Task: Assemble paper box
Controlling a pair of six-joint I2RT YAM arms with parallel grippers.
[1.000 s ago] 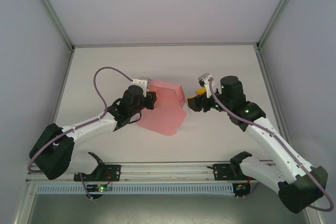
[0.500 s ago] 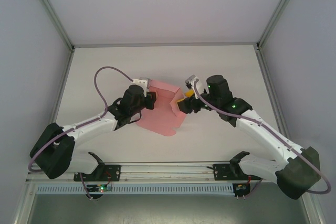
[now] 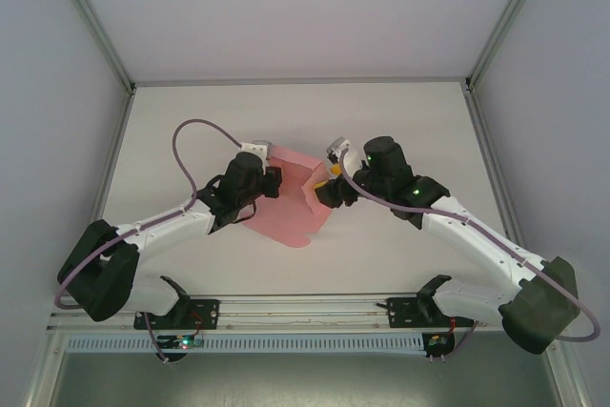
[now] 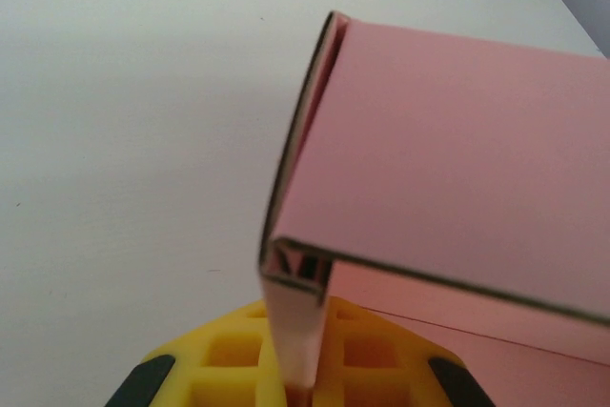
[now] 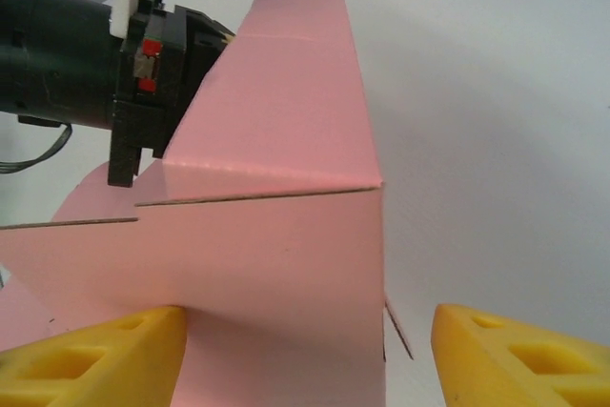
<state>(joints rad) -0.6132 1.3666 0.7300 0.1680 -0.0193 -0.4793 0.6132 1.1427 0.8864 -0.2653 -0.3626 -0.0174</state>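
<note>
paper box (image 3: 294, 209), flap pinched by left fingers (image 4: 221, 357), right fingers (image 5: 519, 350) spread around corner

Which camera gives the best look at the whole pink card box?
The top external view: it takes in the entire half-folded pink card box, flat sheet and raised panels. The left wrist view shows one folded corner and a narrow flap; the right wrist view, an upright panel close up.

Both arms angled inward, left gripper (image 3: 274, 181) pinched tight, right gripper (image 3: 324, 189) jaws apart.
</note>
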